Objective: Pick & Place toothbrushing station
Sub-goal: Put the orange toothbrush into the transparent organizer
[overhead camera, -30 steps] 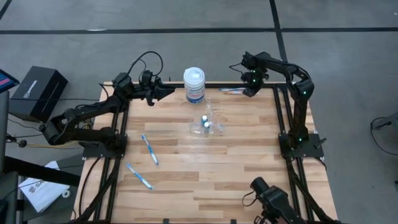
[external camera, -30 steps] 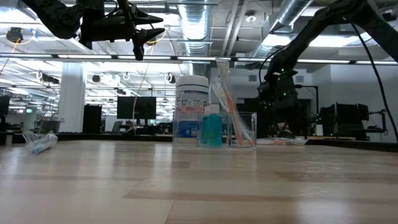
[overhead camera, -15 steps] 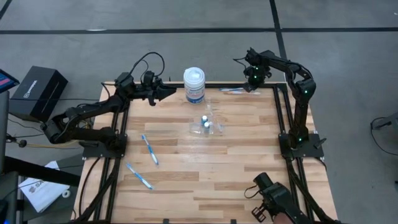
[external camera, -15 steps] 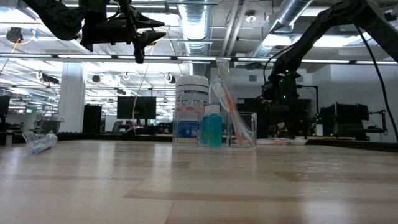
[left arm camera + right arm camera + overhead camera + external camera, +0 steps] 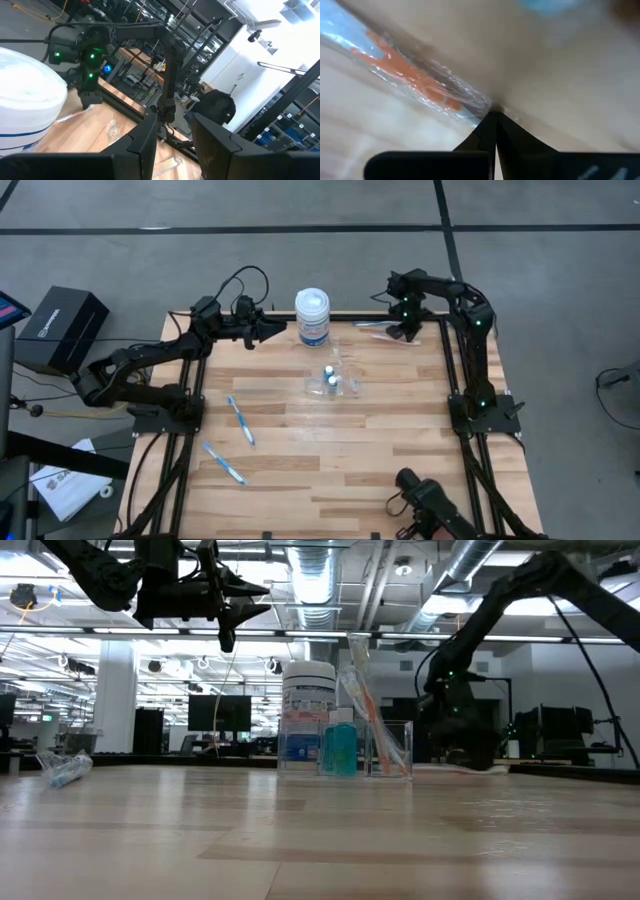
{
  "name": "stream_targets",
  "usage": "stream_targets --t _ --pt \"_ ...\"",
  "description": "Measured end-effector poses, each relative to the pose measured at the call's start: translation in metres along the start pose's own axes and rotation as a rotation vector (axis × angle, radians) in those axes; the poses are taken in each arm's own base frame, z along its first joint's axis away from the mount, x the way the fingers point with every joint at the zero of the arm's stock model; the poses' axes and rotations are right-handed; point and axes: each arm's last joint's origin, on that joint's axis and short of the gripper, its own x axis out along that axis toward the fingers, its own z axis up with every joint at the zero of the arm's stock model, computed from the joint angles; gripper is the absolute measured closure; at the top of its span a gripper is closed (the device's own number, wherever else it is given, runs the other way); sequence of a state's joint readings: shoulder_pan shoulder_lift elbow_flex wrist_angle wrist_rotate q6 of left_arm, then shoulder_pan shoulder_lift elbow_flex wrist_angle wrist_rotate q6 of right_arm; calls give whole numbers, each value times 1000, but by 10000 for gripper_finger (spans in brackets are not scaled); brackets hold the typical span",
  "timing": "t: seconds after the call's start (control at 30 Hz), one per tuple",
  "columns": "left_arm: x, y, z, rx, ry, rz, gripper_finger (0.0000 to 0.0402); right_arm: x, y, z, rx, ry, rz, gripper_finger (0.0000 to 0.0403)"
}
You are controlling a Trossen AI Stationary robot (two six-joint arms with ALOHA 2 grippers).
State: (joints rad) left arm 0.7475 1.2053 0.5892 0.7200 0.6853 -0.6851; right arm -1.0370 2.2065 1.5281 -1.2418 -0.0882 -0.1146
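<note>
My right gripper (image 5: 404, 332), down at the bench's (image 5: 330, 450) far edge beyond the holder (image 5: 331, 383), pinches a wrapped toothbrush (image 5: 415, 75) to lift it; left gripper (image 5: 272, 331) hovers half-open beside the jar (image 5: 312, 316).

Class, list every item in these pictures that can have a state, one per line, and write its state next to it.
Right tool: shut on the wrapped toothbrush, down at the table's far right edge.
Left tool: raised off the table beside the white jar, holding nothing.
White jar: upright, lid on.
Clear holder: upright, with a toothbrush leaning inside.
Two blue toothbrushes: lying flat on the table's left half.
</note>
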Motion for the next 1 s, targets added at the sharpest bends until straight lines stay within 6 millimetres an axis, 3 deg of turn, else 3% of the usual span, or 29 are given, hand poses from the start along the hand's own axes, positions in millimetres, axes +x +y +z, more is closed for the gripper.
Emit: stream_targets --t 0.17,0.3,0.53,0.67,0.83,1.0 --pt "0 -1 0 1 -3 -2 286 -9 39 0 -52 -46 126 403" --pt "-1 -2 1 7 -7 -6 286 -19 78 -13 -112 -33 188 403" --pt "-1 -4 4 24 -30 -25 286 -10 133 -21 -195 0 181 403" --pt "-1 -5 6 39 -45 -39 286 -29 134 -25 -178 -78 186 403" --pt "-1 -7 6 47 -41 -60 286 -85 128 -39 -152 -367 243 403" --pt "-1 -8 8 69 -57 -73 286 -134 123 -67 -147 -609 320 385"
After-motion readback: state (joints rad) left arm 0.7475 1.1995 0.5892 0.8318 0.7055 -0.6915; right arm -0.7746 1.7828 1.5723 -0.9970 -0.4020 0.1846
